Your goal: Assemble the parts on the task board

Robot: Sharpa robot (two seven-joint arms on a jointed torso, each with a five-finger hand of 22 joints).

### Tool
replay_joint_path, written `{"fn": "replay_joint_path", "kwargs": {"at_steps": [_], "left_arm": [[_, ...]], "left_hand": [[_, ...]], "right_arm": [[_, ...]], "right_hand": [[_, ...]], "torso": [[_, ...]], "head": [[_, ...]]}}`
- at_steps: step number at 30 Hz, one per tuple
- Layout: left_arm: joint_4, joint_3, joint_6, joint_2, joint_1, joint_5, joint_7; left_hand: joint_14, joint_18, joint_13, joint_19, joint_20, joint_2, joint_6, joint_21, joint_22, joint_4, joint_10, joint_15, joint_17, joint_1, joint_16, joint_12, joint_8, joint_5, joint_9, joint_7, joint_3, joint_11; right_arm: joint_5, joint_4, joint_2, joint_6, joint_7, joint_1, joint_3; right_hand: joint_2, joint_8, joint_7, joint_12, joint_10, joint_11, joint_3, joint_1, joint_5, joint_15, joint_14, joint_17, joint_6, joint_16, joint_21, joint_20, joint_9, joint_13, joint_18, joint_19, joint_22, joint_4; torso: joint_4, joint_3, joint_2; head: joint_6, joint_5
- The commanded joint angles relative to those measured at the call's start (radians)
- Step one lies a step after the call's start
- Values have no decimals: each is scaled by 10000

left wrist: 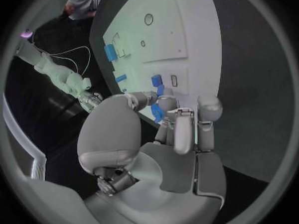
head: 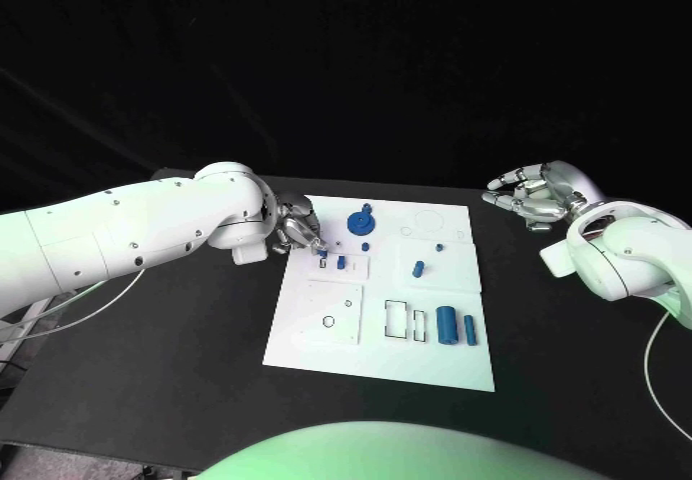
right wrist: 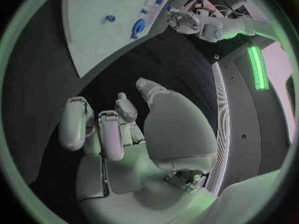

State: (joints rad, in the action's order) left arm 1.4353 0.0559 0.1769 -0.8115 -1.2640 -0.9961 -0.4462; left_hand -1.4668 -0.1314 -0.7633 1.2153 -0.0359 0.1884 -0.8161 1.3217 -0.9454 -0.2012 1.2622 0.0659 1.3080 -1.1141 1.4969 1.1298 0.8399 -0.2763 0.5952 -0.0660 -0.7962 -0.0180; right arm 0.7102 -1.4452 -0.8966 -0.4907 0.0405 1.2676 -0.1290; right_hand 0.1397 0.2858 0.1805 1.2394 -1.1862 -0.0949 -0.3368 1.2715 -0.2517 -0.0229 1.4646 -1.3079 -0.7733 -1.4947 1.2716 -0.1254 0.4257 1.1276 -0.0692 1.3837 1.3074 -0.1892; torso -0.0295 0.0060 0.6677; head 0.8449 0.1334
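Observation:
The white task board (head: pixel 378 340) lies in the middle of the table. My left hand (head: pixel 299 232) hovers over its far left corner, fingers bunched and pointing down at two small blue parts (head: pixel 330 263). In the left wrist view the fingertips (left wrist: pixel 176 115) crowd round a blue piece (left wrist: pixel 156 113); whether it is pinched or only lies behind them is unclear. A round blue part (head: pixel 361 220) stands beside that hand. My right hand (head: pixel 537 195) hangs off the board's far right corner, fingers loosely bent and apart, holding nothing.
A short blue piece (head: pixel 420 267) lies mid-board. A blue cylinder (head: pixel 449 325) and a thin blue pin (head: pixel 469 330) lie by rectangular slots (head: pixel 405 320) near the right edge. Two round outlines mark the left side. Black table surrounds the board.

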Motion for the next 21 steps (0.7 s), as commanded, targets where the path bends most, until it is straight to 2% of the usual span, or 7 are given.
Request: {"fn": "replay_joint_path", "kwargs": {"at_steps": [1, 3, 9, 21], "left_arm": [[39, 5, -292, 33, 79, -551, 286], [29, 10, -297, 57, 129, -683, 262], [-13, 19, -248, 122, 207, -915, 116], [-128, 27, 21, 213, 235, -1093, -69]], "left_hand": [[-630, 98, -9, 103, 3, -25, -127, 59, -49, 2149, 87, 92, 926, 60, 29, 44, 32, -71, -6, 45, -2063, 6], [-630, 98, -20, 102, 5, -21, -135, 62, -50, 2158, 98, 95, 926, 66, 29, 52, 33, -90, -10, 48, -2065, 4], [-630, 105, -40, 122, 8, -16, -150, 83, -88, 2176, 120, 100, 925, 76, 29, 65, 34, -130, -19, 52, -2070, -2], [-631, 115, -66, 155, 20, 1, -193, 128, -155, 2223, 169, 111, 924, 121, 28, 85, 36, -273, -50, 64, -2076, -13]], "right_arm": [[52, -4, -10, 40, 43, -12, 0], [52, -7, -14, 39, 44, -13, -1], [52, -12, -19, 41, 45, -15, -1], [52, -19, -21, 39, 46, -16, -1]], "right_hand": [[60, 29, -1, -34, 14, 1, -8, 12, -55, 48, 586, -752, 58, 38, -17, 30, 9, -8, -116, -64, 289, -38], [60, 29, -1, -34, 14, 1, -8, 12, -55, 48, 586, -752, 58, 38, -17, 30, 9, -8, -116, -64, 289, -38], [60, 29, -1, -34, 14, 1, -8, 12, -55, 48, 586, -752, 58, 38, -17, 30, 9, -8, -116, -64, 289, -38], [60, 29, -1, -34, 14, 1, -8, 12, -55, 48, 586, -752, 58, 38, -17, 30, 9, -8, -116, -64, 289, -38]], "torso": [[-11, -9, 12], [-17, 1, 14], [-25, 0, 20], [-11, -4, 10]], "head": [[10, 13], [17, 17], [55, 9], [100, 6]]}}
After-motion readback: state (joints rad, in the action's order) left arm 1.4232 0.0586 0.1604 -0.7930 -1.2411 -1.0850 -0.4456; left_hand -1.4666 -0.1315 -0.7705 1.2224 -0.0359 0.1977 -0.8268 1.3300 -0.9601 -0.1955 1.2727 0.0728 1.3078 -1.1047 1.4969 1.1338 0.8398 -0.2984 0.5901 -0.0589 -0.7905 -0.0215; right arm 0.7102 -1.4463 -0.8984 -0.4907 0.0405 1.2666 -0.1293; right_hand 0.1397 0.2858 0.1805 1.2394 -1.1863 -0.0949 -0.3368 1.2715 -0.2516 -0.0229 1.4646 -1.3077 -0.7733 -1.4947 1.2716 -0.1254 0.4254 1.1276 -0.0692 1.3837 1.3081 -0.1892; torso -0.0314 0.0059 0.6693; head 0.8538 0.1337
